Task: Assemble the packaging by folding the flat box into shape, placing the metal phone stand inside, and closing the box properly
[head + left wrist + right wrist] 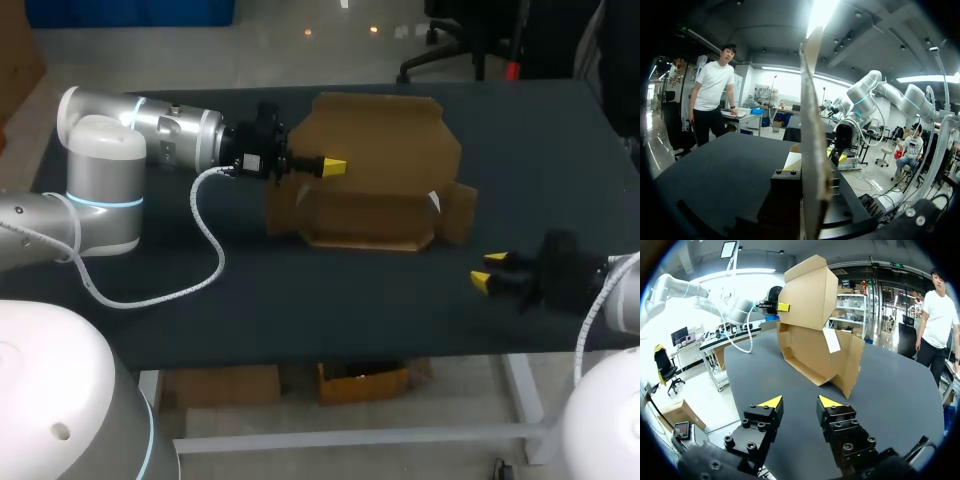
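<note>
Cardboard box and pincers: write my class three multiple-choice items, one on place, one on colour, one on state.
1. Where is the right pincer? A inside the cardboard box; B over the table, apart from the box; C gripping the box.
2. The pincer tips are: A yellow; B red; C green.
3. The box's lid is: A shut; B torn off; C raised.
Key: B, bare table lies between it and the box; A, both pincers show yellow tips; C, the left pincer holds the lid up.
</note>
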Robot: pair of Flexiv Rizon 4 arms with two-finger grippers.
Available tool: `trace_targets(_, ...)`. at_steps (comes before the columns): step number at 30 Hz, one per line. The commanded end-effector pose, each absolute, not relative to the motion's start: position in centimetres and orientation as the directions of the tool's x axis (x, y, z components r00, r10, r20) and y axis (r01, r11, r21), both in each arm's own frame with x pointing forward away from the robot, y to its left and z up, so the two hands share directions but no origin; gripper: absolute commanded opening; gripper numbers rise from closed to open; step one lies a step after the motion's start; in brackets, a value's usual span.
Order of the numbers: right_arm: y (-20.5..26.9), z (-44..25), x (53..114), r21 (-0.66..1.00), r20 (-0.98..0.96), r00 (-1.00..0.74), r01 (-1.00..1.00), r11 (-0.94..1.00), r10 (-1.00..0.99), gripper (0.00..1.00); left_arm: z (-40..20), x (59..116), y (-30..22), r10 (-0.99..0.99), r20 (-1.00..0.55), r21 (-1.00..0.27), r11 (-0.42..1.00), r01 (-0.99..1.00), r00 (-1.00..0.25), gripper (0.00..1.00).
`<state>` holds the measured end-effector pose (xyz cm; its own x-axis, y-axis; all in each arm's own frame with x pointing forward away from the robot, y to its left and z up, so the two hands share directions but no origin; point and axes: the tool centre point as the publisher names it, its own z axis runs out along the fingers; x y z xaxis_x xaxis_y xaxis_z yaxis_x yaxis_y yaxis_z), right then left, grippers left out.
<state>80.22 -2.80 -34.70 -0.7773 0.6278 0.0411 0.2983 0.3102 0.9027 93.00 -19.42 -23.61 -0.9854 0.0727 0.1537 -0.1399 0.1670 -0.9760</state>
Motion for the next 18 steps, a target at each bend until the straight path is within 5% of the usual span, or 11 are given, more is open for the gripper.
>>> trace_targets(1, -3.4, -34.6, 81.2, 0.896, 0.073, -0.820, 0.304, 0.324, 0.568, 0.44, -23.8, 93.0, -19.5, 0.074, 0.154, -0.976, 0.168, -0.140, -0.985, 0.00)
trace_targets(18, -6.1, -35.5, 84.0, 0.877, 0.063, -0.819, 0.318, 0.360, 0.570, 0.46, -23.8, 93.0, -19.5, 0.074, 0.154, -0.976, 0.168, -0.140, -0.985, 0.00)
